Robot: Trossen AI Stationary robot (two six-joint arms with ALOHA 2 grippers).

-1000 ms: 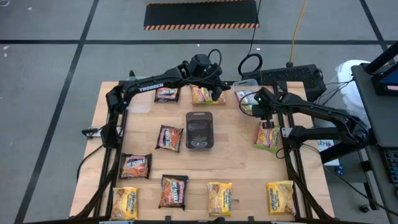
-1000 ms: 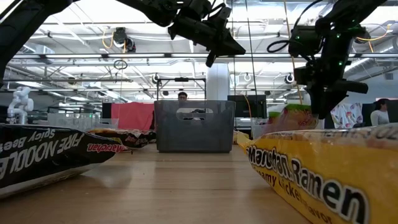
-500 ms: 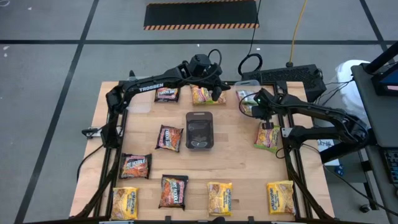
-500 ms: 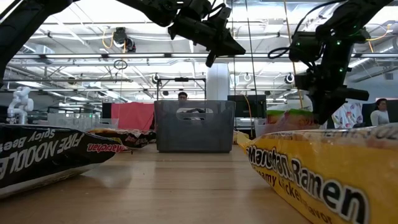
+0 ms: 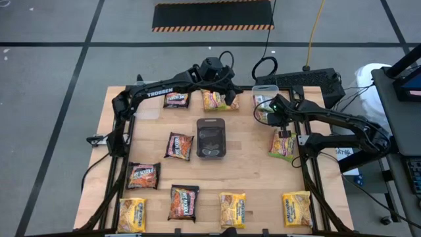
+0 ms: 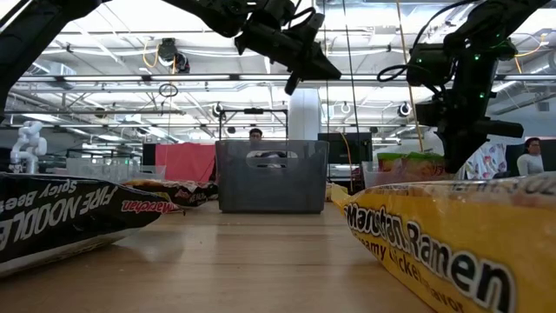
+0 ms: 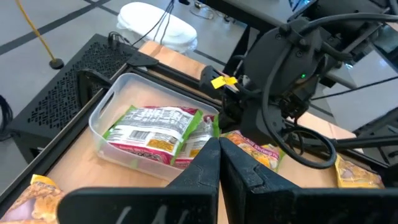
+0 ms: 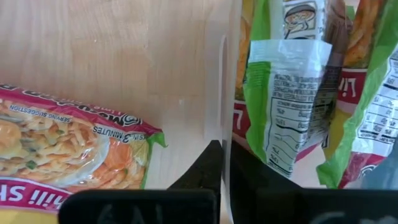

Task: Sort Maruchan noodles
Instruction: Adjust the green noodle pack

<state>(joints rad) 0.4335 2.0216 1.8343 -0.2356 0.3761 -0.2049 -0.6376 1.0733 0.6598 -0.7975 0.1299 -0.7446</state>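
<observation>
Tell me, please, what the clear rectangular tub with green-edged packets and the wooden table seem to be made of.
The clear rectangular tub looks like thin glossy plastic: the green-edged packets show through its wall. The table looks like pale wood with visible grain, probably a matte finish.

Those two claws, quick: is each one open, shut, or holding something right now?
Left gripper: shut, holding nothing, above the table's far side.
Right gripper: shut, holding the rim of the clear tub with green-edged packets inside.

flat maruchan noodles (image 5: 181, 202) packets, dark, yellow and green-edged, lie scattered across the table, some in a tub
</observation>
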